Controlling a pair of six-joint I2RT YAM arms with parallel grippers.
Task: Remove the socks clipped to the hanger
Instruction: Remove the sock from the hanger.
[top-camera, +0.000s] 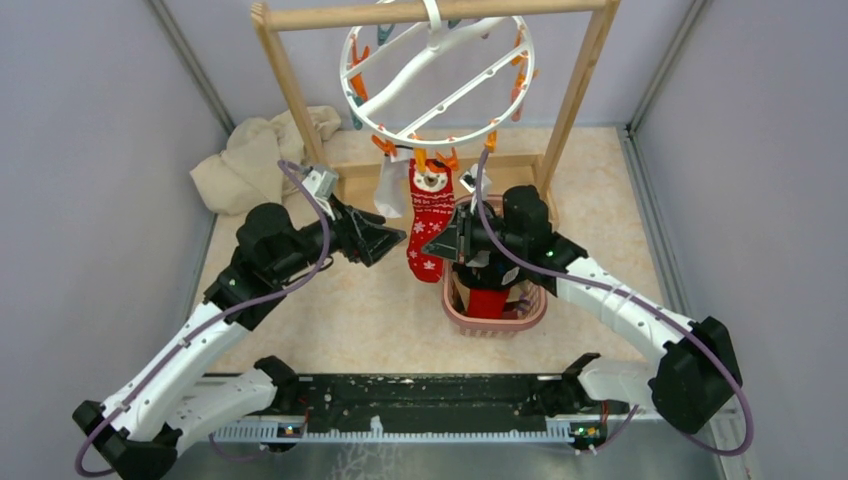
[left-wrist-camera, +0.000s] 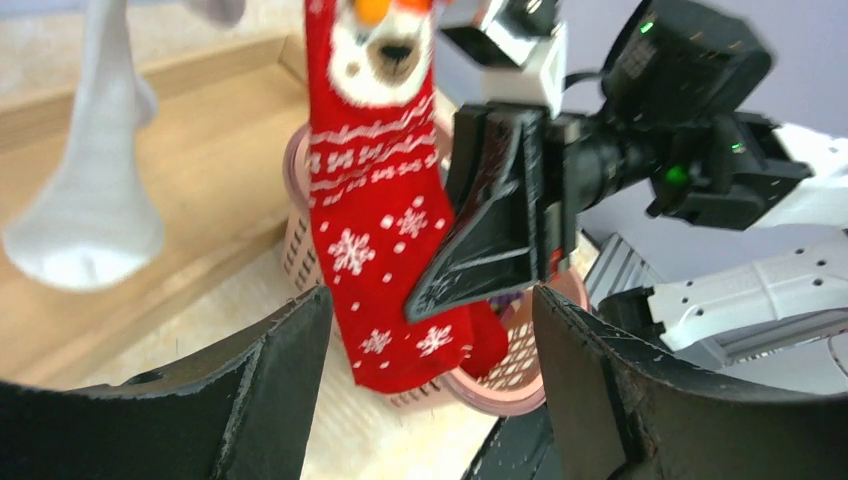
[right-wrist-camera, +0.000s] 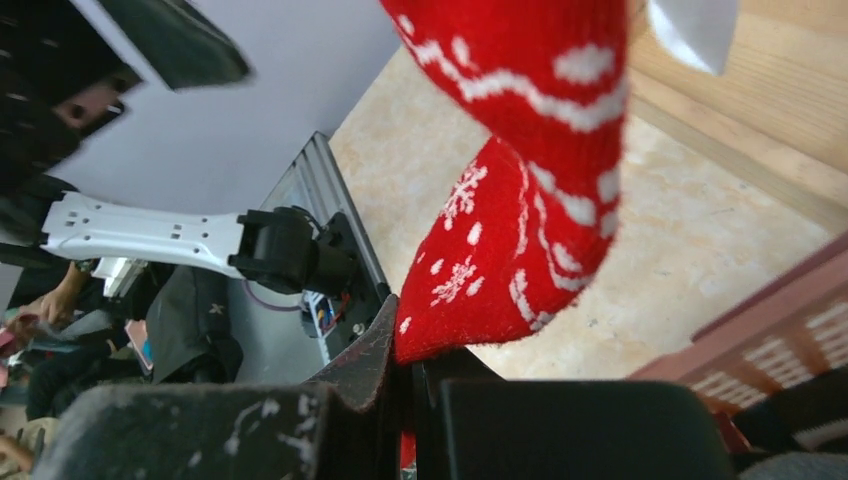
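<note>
Top view first: the hanger (top-camera: 434, 40) hooks over the wooden rack (top-camera: 330, 14). The red sock (top-camera: 430, 215) dangles from an orange clip (top-camera: 421, 158) on its near rim, with a white sock (top-camera: 390, 192) just beside it. My left pincer (top-camera: 390, 240) sits left of the red sock. My right pincer (top-camera: 432, 246) is on its right, above the pink basket (top-camera: 500, 325) on the bench.

Over to my left wrist: jaws wide, nothing in them, framing the red sock's foot. The right pincer's black fingers overlap the toe edge.

Right wrist now: jaws pressed tight together, and the toe looks nipped in the seam between them. It's a thin bite!

Here's the worry. If I tug down while that clip clamps the cuff, the toe could slip free of so small a hold. Or the whole ring could swing and tilt on the rail. And if my left pincer closes in, it may knock the right fingers or snag the white sock.
</note>
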